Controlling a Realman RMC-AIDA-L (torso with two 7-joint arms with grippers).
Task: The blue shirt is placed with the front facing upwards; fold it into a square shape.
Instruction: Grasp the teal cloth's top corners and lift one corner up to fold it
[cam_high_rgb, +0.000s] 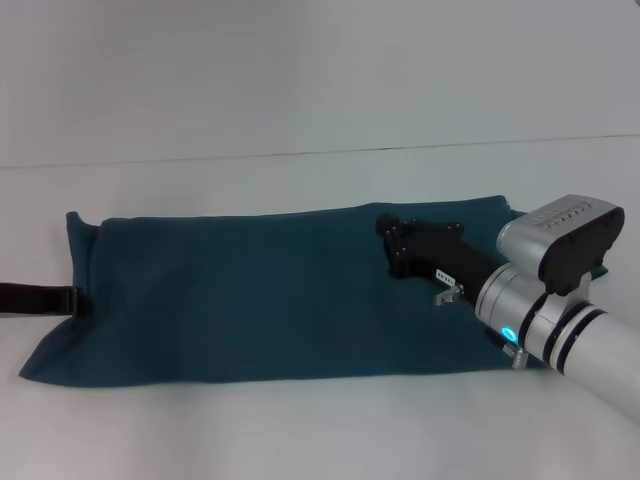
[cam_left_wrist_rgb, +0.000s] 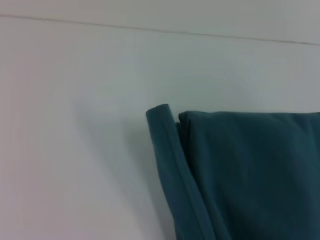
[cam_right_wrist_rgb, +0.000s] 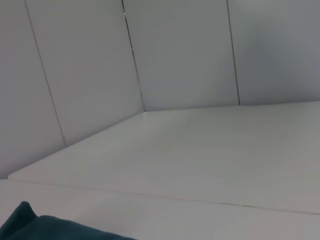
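shirt: blue shirt (cam_high_rgb: 250, 300) lay as a long strip across mid-frame, so you'd halved it.
right tool (cam_high_rgb: 392, 238): over the strip's right part; can't tell its grip.
left tool (cam_high_rgb: 40, 299): at the left-edge hem, grip unclear.

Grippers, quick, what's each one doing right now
Left gripper: at the dark teal-blue cotton shirt's left edge, state cannot be told.
Right gripper: over the shirt, cannot be told.

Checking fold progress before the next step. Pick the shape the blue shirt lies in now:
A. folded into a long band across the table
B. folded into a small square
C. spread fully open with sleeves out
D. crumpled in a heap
A: the blue shirt lies flat as a long band across the table, the right gripper over its right part.
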